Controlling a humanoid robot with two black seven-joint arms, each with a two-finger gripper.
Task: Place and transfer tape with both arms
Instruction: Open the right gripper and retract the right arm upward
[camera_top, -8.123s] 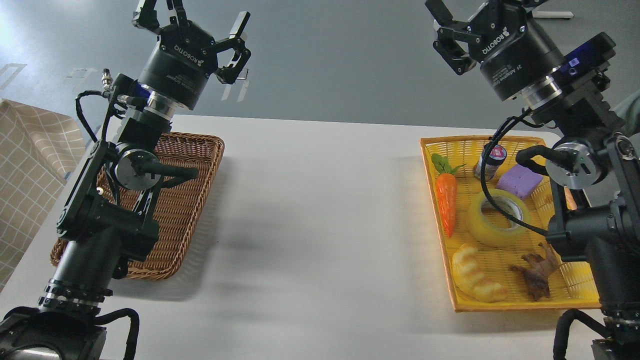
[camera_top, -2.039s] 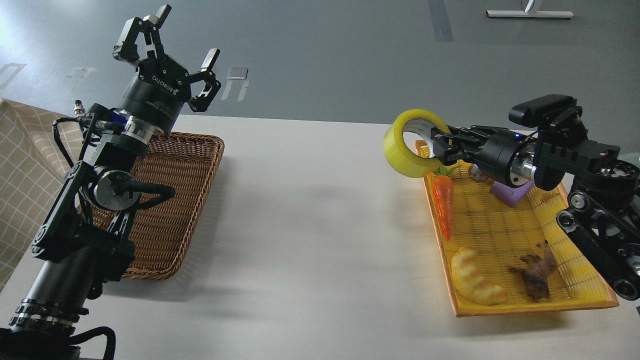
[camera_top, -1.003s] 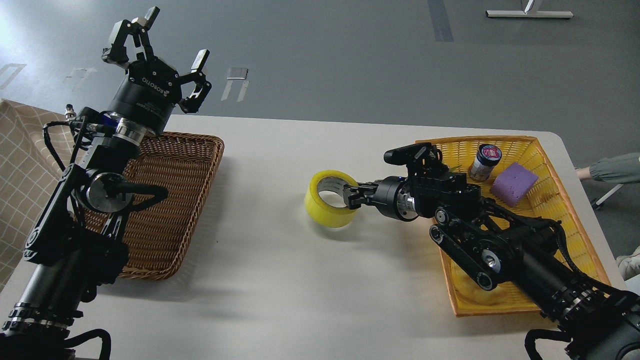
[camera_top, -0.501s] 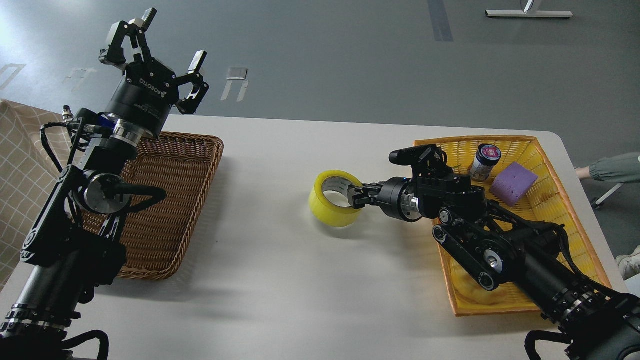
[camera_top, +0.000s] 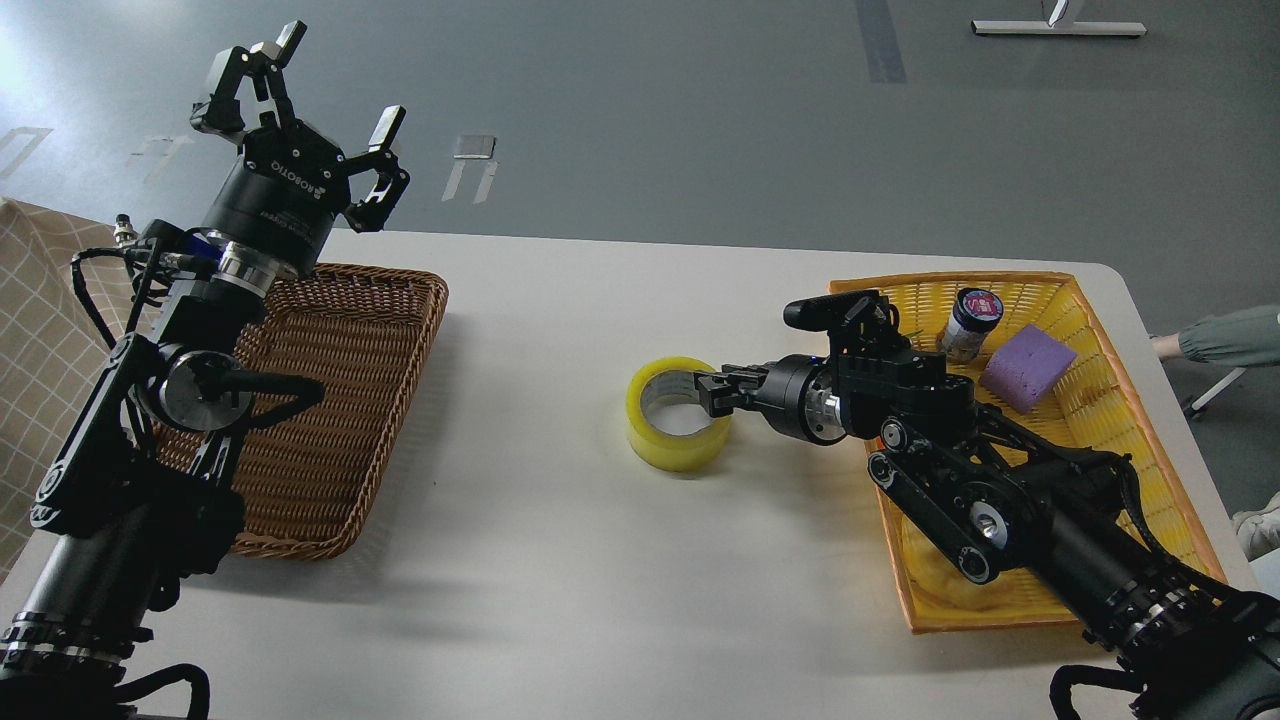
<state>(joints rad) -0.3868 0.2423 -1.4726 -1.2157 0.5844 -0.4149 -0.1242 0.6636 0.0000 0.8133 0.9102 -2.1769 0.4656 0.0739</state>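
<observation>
White table (camera_top: 560, 560) under grey floor fills my head view. Tape (camera_top: 678, 413) lies flat at the table middle, core axis upright, just left of my right gripper (camera_top: 706, 385), whose fingers reach over its right rim; whether they pinch it I cannot tell. My left gripper (camera_top: 300, 90), fingers spread and empty, hovers far left above the brown wicker basket (camera_top: 340, 400), well apart from the tape.

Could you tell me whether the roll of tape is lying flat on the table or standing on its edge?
Lying flat. The tape rests on the table with its hole facing up, beside the right claw.
</observation>
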